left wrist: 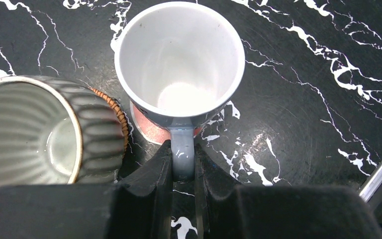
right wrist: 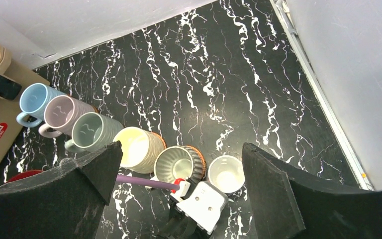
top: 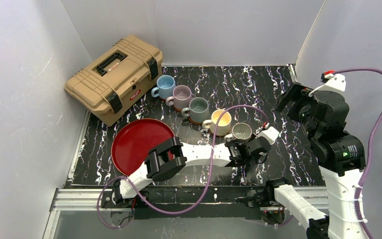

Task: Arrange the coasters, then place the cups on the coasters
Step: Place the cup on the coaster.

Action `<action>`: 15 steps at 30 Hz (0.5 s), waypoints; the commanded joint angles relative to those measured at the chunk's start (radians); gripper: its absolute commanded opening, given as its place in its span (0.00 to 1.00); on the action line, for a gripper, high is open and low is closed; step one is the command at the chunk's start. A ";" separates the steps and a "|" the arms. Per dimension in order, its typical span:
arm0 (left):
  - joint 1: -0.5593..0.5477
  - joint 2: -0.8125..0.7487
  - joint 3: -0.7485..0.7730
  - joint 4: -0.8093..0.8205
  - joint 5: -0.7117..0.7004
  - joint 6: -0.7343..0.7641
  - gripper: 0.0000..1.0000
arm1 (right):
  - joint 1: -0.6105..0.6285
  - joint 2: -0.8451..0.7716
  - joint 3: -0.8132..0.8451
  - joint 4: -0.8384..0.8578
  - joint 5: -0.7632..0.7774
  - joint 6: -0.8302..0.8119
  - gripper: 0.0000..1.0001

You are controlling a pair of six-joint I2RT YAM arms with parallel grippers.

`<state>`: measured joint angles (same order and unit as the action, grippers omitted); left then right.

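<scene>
Five cups stand in a diagonal row: light blue (top: 165, 85), mauve (top: 181, 96), grey-green (top: 198, 108), cream-yellow (top: 221, 121) and ribbed grey-white (top: 241, 132). The ribbed cup (left wrist: 30, 132) sits on an orange-brown woven coaster (left wrist: 115, 107). Beside it, the small pale grey cup (left wrist: 179, 59) stands upright over the flat red coaster (left wrist: 148, 130). My left gripper (left wrist: 183, 149) is shut on this cup's handle (left wrist: 182, 154). My right gripper (top: 291, 102) hangs open and empty high at the right, looking down on the row and the small cup (right wrist: 226, 173).
A tan toolbox (top: 114, 74) stands at the back left. A large red round tray (top: 140, 142) lies near the front left beside my left arm. A purple cable (top: 238, 108) loops over the cups. White walls close in the black marbled table (top: 238, 82).
</scene>
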<state>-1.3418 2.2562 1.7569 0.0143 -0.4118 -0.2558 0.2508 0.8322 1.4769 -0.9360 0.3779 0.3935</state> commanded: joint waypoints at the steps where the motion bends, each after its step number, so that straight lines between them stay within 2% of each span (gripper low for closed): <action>1: 0.007 -0.022 0.044 0.053 -0.062 -0.029 0.00 | -0.001 -0.004 -0.002 0.046 -0.006 0.006 0.98; 15: 0.011 -0.014 0.038 0.050 -0.048 -0.062 0.00 | -0.001 -0.004 -0.015 0.049 -0.015 0.003 0.98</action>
<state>-1.3361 2.2566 1.7569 0.0151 -0.4286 -0.2924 0.2508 0.8322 1.4738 -0.9325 0.3653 0.3935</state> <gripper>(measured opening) 0.140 0.983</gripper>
